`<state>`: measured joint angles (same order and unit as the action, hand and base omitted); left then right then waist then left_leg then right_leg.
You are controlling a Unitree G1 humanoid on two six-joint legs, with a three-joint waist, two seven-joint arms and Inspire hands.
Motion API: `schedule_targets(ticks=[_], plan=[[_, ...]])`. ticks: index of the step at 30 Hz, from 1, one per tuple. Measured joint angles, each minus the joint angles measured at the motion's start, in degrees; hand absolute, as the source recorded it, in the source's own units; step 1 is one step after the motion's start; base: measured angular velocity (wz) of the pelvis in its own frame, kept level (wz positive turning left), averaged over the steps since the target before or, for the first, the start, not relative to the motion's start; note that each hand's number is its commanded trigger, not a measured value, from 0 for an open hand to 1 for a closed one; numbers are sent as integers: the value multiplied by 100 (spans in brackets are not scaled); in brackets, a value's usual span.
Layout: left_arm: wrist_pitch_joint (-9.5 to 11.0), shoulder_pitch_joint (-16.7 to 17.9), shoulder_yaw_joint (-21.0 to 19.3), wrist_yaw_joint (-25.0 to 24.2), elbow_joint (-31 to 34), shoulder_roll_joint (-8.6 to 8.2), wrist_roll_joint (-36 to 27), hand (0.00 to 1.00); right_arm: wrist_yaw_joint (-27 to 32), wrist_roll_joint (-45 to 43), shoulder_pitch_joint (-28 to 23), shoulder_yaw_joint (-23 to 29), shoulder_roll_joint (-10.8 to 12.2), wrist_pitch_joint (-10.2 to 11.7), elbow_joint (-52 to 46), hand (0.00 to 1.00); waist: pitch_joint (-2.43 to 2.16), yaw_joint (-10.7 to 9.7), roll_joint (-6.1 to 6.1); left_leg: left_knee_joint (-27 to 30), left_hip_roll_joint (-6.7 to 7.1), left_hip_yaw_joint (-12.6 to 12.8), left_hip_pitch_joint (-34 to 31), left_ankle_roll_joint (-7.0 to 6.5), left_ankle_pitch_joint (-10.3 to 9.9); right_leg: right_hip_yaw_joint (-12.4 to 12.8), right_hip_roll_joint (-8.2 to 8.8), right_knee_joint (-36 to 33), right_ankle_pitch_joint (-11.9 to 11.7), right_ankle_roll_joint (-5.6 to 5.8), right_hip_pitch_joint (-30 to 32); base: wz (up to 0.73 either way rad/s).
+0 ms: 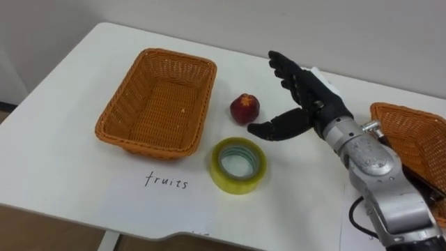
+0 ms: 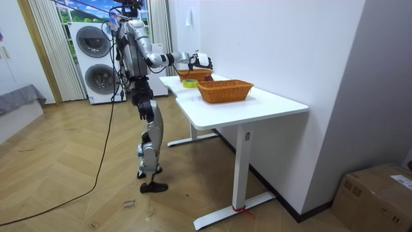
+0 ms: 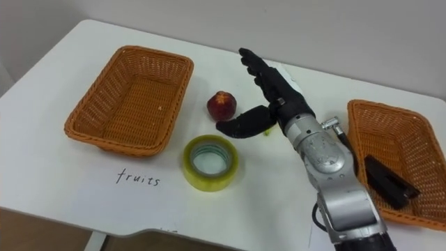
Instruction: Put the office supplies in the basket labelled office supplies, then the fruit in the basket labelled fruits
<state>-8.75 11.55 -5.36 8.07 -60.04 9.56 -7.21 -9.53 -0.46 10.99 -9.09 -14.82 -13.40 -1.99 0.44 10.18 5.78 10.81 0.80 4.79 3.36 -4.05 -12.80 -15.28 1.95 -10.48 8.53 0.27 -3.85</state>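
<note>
White worktop (image 1: pixel 63 160) stands along a white wall, and in the room view the robot stands upright at its far end on a wooden floor, with two stacked washing machines (image 2: pixel 98 61) behind it. A red fruit (image 1: pixel 245 109) sits on the worktop just beside the right hand (image 1: pixel 313 97), on its thumb side and close to the thumb tip; whether the two touch cannot be told. The right hand is spread open above the surface, with its fingers straight and pointing away from the robot, its thumb stretched out toward the fruit, and nothing in its grasp. A yellow tape roll (image 1: pixel 240 183) lies flat on the worktop, below the thumb and nearer the robot than the hand, apart from the fruit. Beyond the fruit from the hand sits a wicker basket (image 1: pixel 160 104) with nothing in it, and a handwritten label (image 1: pixel 166 182) reading "fruits" lies in front of it. On the other side of the forearm, behind the wrist, stands a second wicker basket (image 3: pixel 390 132) holding a dark oblong object (image 3: pixel 390 183) that lies against its near wall
</note>
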Motion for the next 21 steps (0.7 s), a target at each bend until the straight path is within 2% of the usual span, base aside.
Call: schedule_targets(ticks=[5,13,15,17,21], plan=[[-5,-56,3,1,12,-13,-2,0,2,-31,0,-115,0,0,137,0,19,2,-51,1,1,-11,-4,0,0,9,-2,-1,0,0,1,0],[-49,-29,-4,22,20,-14,70,0,-6,-478,0,-151,0,0,223,0,12,-3,-98,7,2,-32,-14,0,1,18,-2,-2,0,0,5,0],[-77,-11,-5,19,33,-14,116,0,-26,-638,0,-151,0,-1,246,0,6,-2,-91,10,2,-32,-17,0,1,17,-3,-3,0,0,7,0],[-103,-14,-7,16,83,-12,177,0,-90,-741,0,-150,0,-1,309,0,-25,-7,-70,50,2,-33,-17,1,1,14,1,-4,0,0,6,0],[-124,23,-7,-11,189,-11,178,0,-254,-772,-5,-153,0,-50,367,0,-56,10,-28,53,2,-34,-22,0,1,3,7,-13,0,0,6,0]])
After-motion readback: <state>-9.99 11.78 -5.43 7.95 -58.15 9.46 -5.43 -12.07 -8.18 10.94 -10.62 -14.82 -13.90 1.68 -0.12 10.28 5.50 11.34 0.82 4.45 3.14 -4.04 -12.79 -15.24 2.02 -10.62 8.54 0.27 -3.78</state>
